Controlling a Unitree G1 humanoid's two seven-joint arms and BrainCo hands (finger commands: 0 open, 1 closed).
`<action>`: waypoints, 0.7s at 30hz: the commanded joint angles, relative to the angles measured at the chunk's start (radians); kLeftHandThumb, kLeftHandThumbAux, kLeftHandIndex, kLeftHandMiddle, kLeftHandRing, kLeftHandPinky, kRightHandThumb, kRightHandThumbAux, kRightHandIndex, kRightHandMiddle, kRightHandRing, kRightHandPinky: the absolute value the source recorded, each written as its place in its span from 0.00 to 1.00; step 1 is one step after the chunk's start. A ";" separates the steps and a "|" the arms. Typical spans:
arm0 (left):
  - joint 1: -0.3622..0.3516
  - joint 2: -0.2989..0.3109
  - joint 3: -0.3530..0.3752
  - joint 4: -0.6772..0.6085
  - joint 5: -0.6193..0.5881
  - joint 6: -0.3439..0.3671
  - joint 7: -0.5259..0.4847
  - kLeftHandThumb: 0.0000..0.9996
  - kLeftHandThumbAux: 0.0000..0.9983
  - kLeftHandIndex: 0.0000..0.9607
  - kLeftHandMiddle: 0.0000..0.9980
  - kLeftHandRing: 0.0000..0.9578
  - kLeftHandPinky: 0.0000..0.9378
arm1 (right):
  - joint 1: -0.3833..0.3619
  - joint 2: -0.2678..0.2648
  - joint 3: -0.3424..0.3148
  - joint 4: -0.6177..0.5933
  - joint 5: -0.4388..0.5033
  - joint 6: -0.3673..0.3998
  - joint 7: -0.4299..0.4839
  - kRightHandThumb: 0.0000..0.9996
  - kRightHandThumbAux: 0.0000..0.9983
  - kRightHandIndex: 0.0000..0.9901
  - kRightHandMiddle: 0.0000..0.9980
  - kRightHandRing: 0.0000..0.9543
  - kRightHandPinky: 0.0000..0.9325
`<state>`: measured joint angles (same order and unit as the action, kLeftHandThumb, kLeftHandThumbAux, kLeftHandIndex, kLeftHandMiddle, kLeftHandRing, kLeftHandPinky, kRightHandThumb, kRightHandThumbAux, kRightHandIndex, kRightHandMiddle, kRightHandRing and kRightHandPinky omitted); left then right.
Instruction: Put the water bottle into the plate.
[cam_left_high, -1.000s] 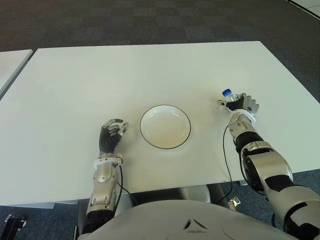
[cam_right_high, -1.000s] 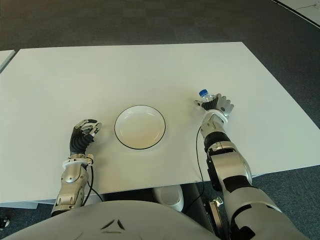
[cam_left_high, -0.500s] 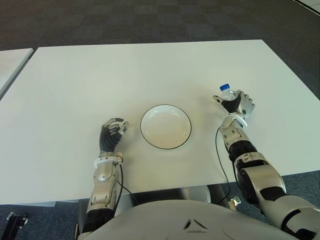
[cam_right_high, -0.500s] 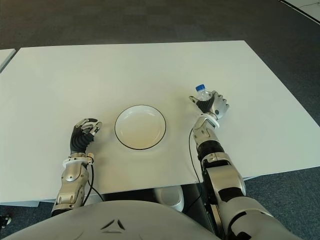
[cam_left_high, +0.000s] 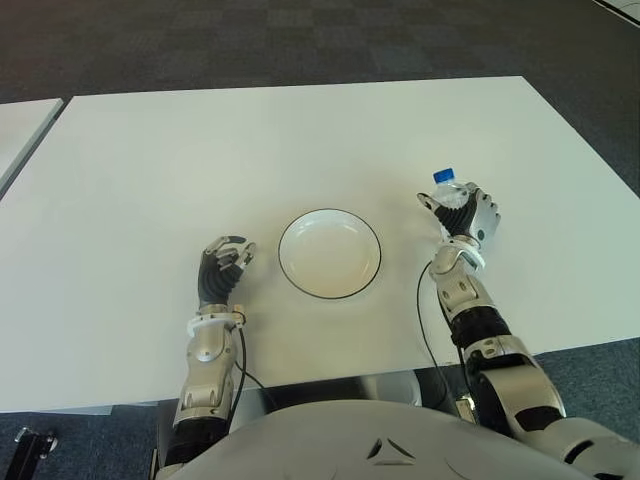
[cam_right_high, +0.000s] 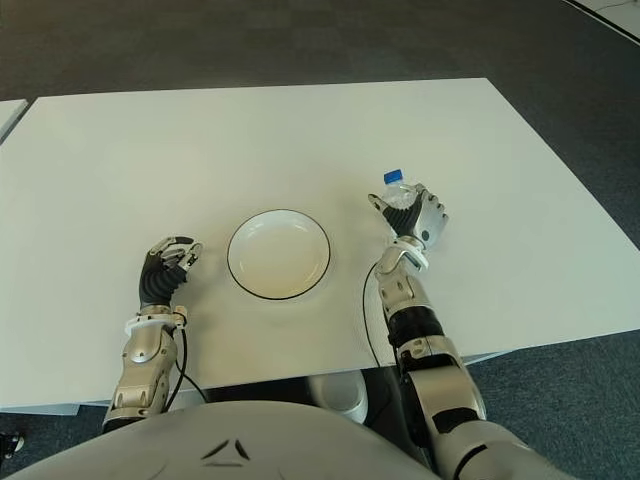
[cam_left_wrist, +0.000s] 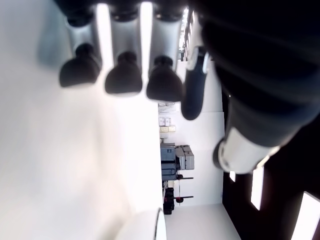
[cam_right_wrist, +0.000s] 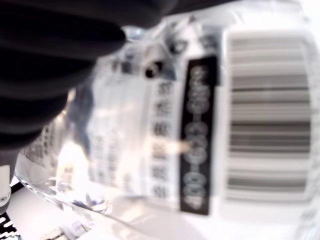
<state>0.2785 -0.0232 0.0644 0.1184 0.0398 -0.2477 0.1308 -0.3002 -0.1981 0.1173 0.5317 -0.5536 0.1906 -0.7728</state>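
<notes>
A clear water bottle (cam_left_high: 449, 190) with a blue cap stands upright inside my right hand (cam_left_high: 462, 212), whose fingers are shut around it, to the right of the plate. Its label with a barcode (cam_right_wrist: 200, 125) fills the right wrist view. The white plate (cam_left_high: 330, 253) with a dark rim lies on the white table (cam_left_high: 250, 140), with nothing in it. My left hand (cam_left_high: 224, 265) shows to the left of the plate, fingers curled and holding nothing.
Dark carpet surrounds the table. A second white table's corner (cam_left_high: 15, 130) shows at the far left. A black cable (cam_left_high: 430, 320) runs along my right forearm.
My right hand has carried the bottle leftward and a little farther from me, closer to the plate. The left hand has stayed in place.
</notes>
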 joint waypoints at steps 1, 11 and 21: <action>0.002 -0.002 -0.001 0.005 0.009 0.023 0.006 0.70 0.72 0.45 0.85 0.88 0.86 | 0.041 0.017 0.016 -0.135 -0.025 -0.001 0.009 0.71 0.72 0.44 0.84 0.89 0.91; 0.000 0.000 -0.001 0.019 0.008 -0.008 -0.004 0.70 0.72 0.45 0.85 0.88 0.85 | 0.075 0.004 0.075 -0.317 -0.072 -0.068 0.076 0.71 0.72 0.44 0.85 0.90 0.92; -0.001 0.003 -0.002 0.031 0.005 -0.026 -0.008 0.70 0.72 0.45 0.85 0.88 0.86 | 0.098 0.002 0.112 -0.436 -0.077 -0.144 0.171 0.71 0.73 0.44 0.87 0.91 0.92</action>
<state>0.2777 -0.0228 0.0624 0.1286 0.0451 -0.2693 0.1307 -0.2170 -0.1887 0.2226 0.1284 -0.6335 0.0875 -0.6314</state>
